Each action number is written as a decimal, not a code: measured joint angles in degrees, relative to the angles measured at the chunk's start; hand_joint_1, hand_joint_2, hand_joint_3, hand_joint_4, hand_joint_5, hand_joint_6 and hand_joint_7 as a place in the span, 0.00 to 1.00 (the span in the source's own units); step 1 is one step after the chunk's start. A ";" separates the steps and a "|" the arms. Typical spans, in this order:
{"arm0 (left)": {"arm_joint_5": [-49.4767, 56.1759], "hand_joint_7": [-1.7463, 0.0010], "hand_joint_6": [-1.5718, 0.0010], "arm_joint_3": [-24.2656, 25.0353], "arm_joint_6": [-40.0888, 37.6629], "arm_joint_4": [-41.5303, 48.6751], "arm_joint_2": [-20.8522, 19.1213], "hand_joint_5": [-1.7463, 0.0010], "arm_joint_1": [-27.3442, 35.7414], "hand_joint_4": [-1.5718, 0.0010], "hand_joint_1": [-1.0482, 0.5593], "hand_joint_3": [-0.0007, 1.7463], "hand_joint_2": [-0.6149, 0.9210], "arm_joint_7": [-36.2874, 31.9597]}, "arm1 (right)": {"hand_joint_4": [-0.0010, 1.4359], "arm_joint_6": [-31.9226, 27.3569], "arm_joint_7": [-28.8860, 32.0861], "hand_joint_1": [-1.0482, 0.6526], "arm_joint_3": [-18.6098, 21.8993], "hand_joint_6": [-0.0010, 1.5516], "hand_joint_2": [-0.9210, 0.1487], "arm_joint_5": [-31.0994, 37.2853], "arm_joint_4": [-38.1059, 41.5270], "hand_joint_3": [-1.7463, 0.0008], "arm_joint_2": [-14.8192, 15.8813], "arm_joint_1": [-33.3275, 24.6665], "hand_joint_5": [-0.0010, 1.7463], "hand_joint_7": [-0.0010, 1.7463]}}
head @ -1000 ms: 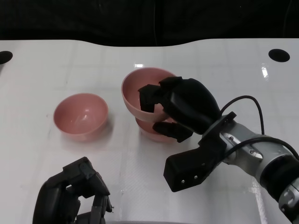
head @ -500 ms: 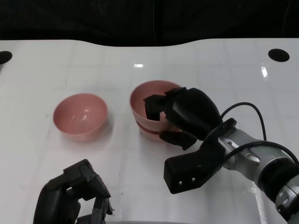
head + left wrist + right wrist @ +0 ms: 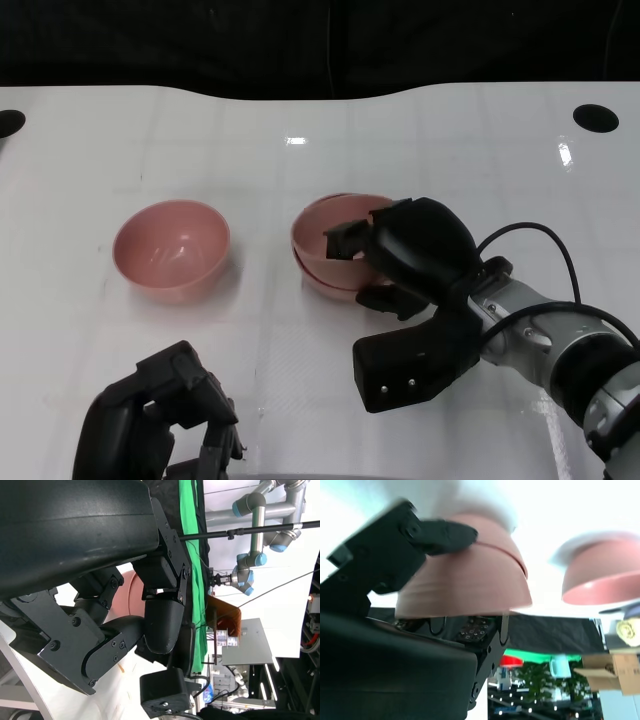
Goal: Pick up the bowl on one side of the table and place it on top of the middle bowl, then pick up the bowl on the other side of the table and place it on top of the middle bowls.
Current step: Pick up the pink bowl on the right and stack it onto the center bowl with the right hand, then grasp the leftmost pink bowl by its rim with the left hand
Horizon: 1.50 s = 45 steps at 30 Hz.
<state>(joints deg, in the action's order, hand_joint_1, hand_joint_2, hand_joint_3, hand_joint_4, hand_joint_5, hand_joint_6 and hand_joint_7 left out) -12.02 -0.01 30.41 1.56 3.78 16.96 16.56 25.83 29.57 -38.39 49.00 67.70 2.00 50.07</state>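
A pink bowl [image 3: 322, 226] sits nested in the middle pink bowl [image 3: 325, 281] at the table's centre. My right hand [image 3: 415, 250] grips the upper bowl's near right rim, with fingers inside it and the thumb under the stack's side. In the right wrist view a fingertip [image 3: 445, 534] presses on the stacked bowls [image 3: 470, 580], and the other bowl [image 3: 602, 575] shows beyond. That third pink bowl [image 3: 172, 247] stands alone on the left. Near the table's front edge, my left hand [image 3: 160, 425] has its fingers curled in on nothing; part of a pink bowl [image 3: 132, 592] shows behind them.
The white table [image 3: 120, 150] has a black round hole [image 3: 597, 117] at the far right and another [image 3: 8, 122] at the far left. A black cable [image 3: 530, 230] loops above my right wrist. Darkness lies past the table's far edge.
My right hand has lowered the tilted bowl down into the middle bowl, where it still sits tilted. The left bowl and my left hand have not moved.
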 measured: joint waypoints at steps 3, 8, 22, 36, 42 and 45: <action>0.22 0.18 0.42 -0.03 0.03 0.00 0.02 0.04 0.00 0.40 0.57 0.75 0.65 -0.01 | 0.28 -2.35 -3.95 0.27 -0.46 0.27 0.00 0.06 0.84 0.83 -1.03 0.66 0.06 0.00; 0.59 0.18 0.42 -0.23 -0.06 -0.28 0.29 0.06 0.04 0.39 0.57 0.75 0.66 -0.69 | 0.20 -4.34 -6.68 0.21 -0.69 0.17 0.00 0.06 1.06 0.80 -2.58 1.58 0.02 0.00; 0.31 0.17 0.42 -0.61 1.80 0.92 0.23 0.04 -0.43 0.40 0.58 0.73 0.67 -0.75 | 0.17 -3.78 -6.71 0.20 -0.84 0.14 0.00 -0.16 -2.94 0.76 -0.70 0.44 0.00 0.01; -0.11 0.18 0.42 -0.05 0.81 0.70 -0.40 0.05 -0.22 0.40 0.58 0.76 0.65 -0.77 | 0.15 -0.78 -9.66 0.22 6.30 0.12 0.00 -4.22 -32.62 0.75 11.57 -14.66 0.01 0.00; -0.40 0.18 0.42 0.26 0.72 0.73 -0.46 0.06 -0.38 0.40 0.58 0.77 0.64 -0.76 | 0.18 1.22 -12.19 0.23 9.73 0.14 0.00 -6.93 -42.45 0.76 15.17 -21.45 0.02 0.01; -1.88 0.18 0.43 0.47 0.39 0.66 -0.55 0.06 -0.41 0.41 0.58 0.76 0.64 -0.47 | 0.22 2.61 -13.25 0.25 11.57 0.16 0.00 -8.38 -46.30 0.77 16.50 -25.00 0.04 0.02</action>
<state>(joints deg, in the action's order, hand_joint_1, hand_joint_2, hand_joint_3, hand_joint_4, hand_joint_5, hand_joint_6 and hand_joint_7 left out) -13.90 0.46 30.80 2.22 3.22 16.54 16.10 28.43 16.32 -26.82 40.62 21.40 18.50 25.08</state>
